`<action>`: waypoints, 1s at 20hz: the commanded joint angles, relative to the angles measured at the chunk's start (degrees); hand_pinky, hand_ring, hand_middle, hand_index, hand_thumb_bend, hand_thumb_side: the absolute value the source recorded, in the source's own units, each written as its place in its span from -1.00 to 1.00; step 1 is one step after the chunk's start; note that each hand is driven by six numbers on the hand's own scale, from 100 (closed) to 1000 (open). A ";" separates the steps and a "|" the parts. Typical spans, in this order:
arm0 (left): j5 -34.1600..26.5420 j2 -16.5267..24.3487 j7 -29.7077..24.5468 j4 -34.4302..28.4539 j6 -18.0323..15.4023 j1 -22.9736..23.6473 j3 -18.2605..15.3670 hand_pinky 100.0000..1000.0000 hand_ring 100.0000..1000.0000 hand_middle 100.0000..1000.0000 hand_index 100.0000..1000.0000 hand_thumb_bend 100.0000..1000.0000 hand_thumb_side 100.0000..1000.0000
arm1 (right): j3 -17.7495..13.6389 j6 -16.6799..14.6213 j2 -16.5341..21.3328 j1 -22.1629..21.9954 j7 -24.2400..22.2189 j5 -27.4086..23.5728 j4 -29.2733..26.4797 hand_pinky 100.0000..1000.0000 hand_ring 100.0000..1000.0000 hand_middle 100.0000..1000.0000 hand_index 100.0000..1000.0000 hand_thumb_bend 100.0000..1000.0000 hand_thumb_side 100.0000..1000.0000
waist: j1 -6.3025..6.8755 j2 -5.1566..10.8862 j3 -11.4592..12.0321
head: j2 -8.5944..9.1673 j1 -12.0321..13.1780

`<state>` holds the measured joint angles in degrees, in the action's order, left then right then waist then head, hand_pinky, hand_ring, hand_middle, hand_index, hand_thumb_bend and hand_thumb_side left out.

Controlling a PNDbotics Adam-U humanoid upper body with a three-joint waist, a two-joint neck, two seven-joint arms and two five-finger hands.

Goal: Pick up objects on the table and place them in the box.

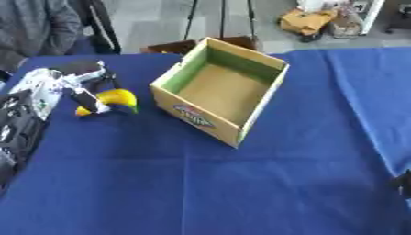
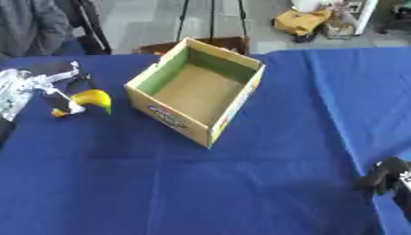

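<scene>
Yellow banana (image 1: 117, 98) near the blue-clothed bench's (image 1: 201, 183) left edge, left robot hand (image 1: 80, 89) curled round it; open cardboard box (image 1: 221, 89) just beside, toward the far edge; right robot hand (image 2: 385, 176) at the near right corner, fingers unclear.

Box (image 1: 221, 89) open-topped, interior unobstructed. Surface (image 1: 201, 183) bare before it; left hand (image 1: 76, 89) and banana (image 1: 116, 98) occupy its left.
</scene>
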<state>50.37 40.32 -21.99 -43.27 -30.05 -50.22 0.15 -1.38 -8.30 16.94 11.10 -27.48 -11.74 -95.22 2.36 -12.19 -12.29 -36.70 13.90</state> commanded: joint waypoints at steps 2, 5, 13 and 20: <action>-1.25 2.96 -0.82 -2.10 -0.57 -2.25 0.00 -0.14 -0.58 -0.67 -0.24 -0.48 -0.95 | -0.40 -0.05 1.50 0.32 -0.26 -0.44 -0.32 -0.07 -0.42 -0.62 -0.19 -1.00 0.50 | 0.15 1.52 0.10 | 0.15 -0.27; -2.13 3.25 -1.30 -3.20 -1.08 -3.20 0.31 -0.14 -0.58 -0.67 -0.24 -0.47 -0.97 | -0.40 -0.02 1.68 0.22 -0.27 -0.54 -0.25 -0.07 -0.42 -0.62 -0.19 -1.00 0.49 | 0.33 1.92 0.00 | 0.08 -0.32; -4.73 3.11 -2.41 -5.75 -1.55 -5.57 0.89 -0.13 -0.59 -0.68 -0.25 -0.46 -1.00 | -0.38 0.15 2.01 0.09 -0.36 -0.81 -0.11 -0.07 -0.42 -0.62 -0.19 -1.00 0.49 | 0.80 2.81 -0.67 | -0.12 0.01; -8.21 2.60 -2.80 -8.87 -1.37 -7.54 1.16 -0.12 -0.60 -0.69 -0.27 -0.50 -1.00 | -0.33 0.32 2.12 0.16 -0.46 -1.10 0.01 -0.07 -0.42 -0.62 -0.19 -1.00 0.49 | 1.12 3.29 -1.49 | -0.16 0.28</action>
<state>43.05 40.91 -24.62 -50.50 -31.41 -56.24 1.39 -1.38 -8.01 17.60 10.75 -27.76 -12.40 -94.67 3.58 -9.94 -13.80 -36.72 14.02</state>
